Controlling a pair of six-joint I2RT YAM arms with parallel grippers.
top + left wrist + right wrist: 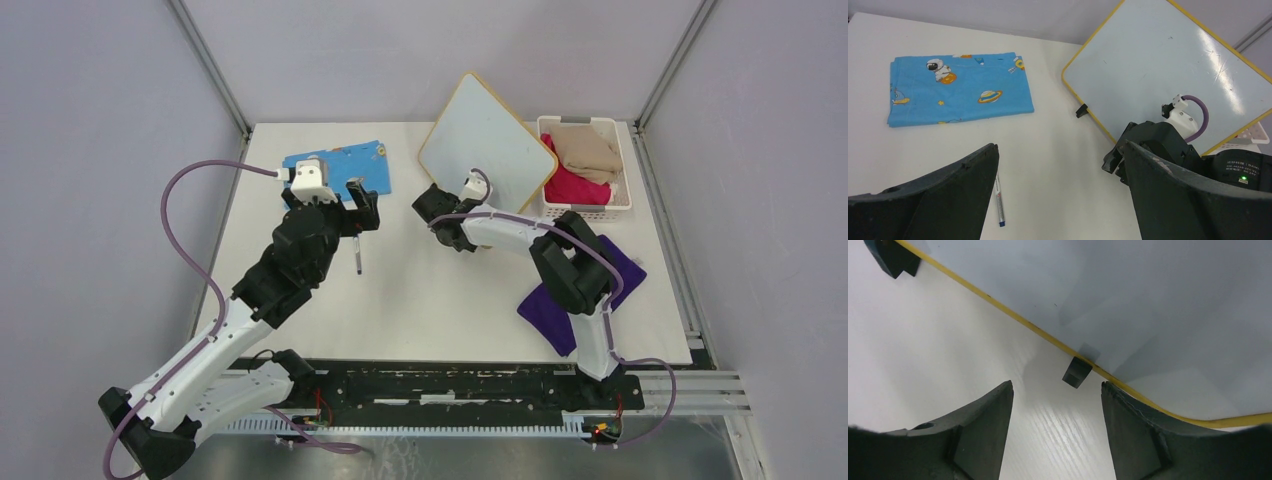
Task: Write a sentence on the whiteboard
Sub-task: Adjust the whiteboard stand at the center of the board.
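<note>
The whiteboard (487, 142) rests at an angle at the back of the table, its right edge by a basket. Its yellow-rimmed face (1158, 65) shows blank white, so no sentence is written on it yet. My right gripper (1056, 383) stands open at the board's near edge, a black clip (1076, 371) just ahead of the gap, nothing held. In the top view it (437, 213) sits at the board's lower left corner. My left gripper (1060, 145) is wide open and empty above the table. A blue-tipped marker (999, 202) lies below its left finger, also seen on the table (358, 258).
A folded blue space-print cloth (335, 168) lies at the back left. A white basket (585, 165) of clothes stands at the back right. A purple cloth (580, 290) lies under the right arm. A second black clip (893, 257) sits farther along the board's edge.
</note>
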